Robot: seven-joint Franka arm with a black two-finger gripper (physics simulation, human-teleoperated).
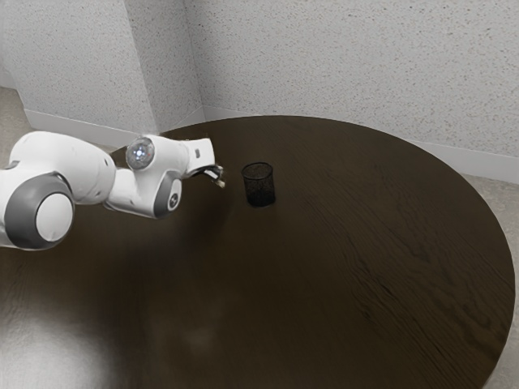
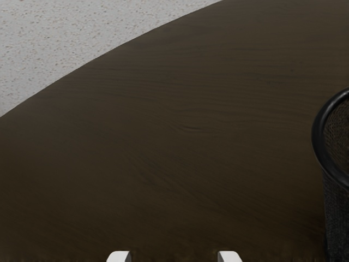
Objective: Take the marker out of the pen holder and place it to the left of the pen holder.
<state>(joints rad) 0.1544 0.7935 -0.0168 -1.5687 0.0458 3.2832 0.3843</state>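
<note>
Two fingers (image 2: 229, 257) of my gripper (image 1: 220, 177) stand apart, with nothing between them. Toward the exterior view's right, near them, the pen holder (image 1: 259, 190) sits upright on the table (image 1: 340, 267). Where the marker is I can't tell, so I judge both removal and placing unconfirmed.

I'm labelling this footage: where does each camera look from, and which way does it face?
Exterior view: beside the arm, looking down across the table toward the walls; arm and hand show.
Wrist view: on the hand, looking down and out over the tabletop; the hand's two tips show, apart.
Both share: table and pen holder.
</note>
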